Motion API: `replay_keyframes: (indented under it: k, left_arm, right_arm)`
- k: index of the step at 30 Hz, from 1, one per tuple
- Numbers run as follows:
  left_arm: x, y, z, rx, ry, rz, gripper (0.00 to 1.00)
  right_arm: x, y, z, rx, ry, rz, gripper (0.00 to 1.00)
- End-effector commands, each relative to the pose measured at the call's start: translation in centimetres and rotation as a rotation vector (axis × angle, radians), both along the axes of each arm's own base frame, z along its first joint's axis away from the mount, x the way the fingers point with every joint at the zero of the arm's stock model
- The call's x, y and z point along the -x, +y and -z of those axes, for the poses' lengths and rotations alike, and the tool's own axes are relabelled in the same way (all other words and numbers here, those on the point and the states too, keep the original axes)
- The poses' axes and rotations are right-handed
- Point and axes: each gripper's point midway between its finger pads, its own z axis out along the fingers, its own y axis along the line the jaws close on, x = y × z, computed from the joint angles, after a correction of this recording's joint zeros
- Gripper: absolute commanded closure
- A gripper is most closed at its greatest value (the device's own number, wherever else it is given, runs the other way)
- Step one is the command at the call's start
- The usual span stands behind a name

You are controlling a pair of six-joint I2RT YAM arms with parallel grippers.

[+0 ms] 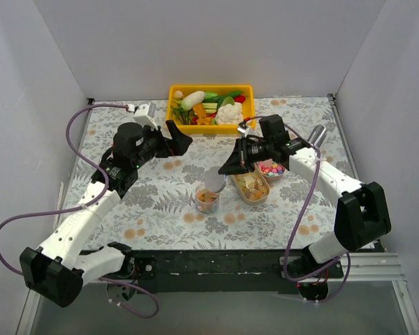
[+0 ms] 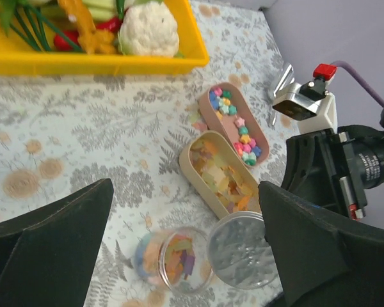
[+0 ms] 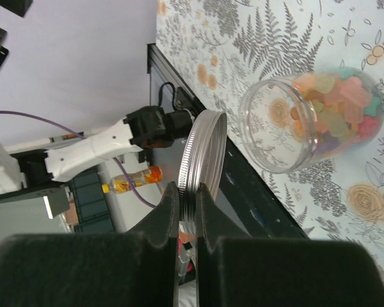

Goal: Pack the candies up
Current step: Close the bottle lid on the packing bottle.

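Note:
A clear jar (image 1: 208,199) stands mid-table, partly filled with the candies (image 3: 336,105) in pastel and orange shades. My right gripper (image 3: 187,197) is shut on the rim of the jar's metal lid (image 3: 205,157), holding it on edge just beside and above the jar's mouth (image 2: 176,261). From above, the lid (image 1: 214,181) hangs at the jar's right shoulder. More candies lie in a tan oval tray (image 1: 251,188) and a pink oval tray (image 2: 238,125). My left gripper (image 1: 184,142) hovers open behind and left of the jar, nothing between its fingers (image 2: 57,236).
A yellow bin (image 1: 211,124) of toy vegetables stands at the back centre. A shiny metal piece (image 1: 316,134) lies at the back right beside the right arm. The two oval trays sit side by side just right of the jar. Grey walls close in three sides.

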Motion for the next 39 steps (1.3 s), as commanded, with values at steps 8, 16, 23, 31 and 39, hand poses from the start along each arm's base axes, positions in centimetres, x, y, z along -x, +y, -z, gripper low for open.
replay_keyframes:
  k: [8,16,23,31,39]
  left_arm:
    - [4.2,-1.1,6.5,0.168,0.316,0.164,0.06]
    - [5.1,-1.4,8.8,0.168,0.404,0.210,0.11]
    - [7.7,-2.8,10.2,0.158,0.479,0.407,0.29]
    - [9.9,-3.2,13.9,0.162,0.619,0.498,0.49]
    - [11.1,-3.9,15.0,0.209,0.707,0.590,0.60]
  right_arm:
    - [1.7,-0.2,5.6,-0.001,-0.104,-0.051,0.99]
    - [0.7,0.2,7.0,-0.004,-0.134,-0.023,0.99]
    - [0.7,0.1,8.3,0.011,-0.126,-0.026,0.99]
    - [0.9,-0.3,9.6,0.045,-0.124,-0.024,0.90]
    - [1.0,-1.0,11.1,0.128,-0.121,-0.050,0.76]
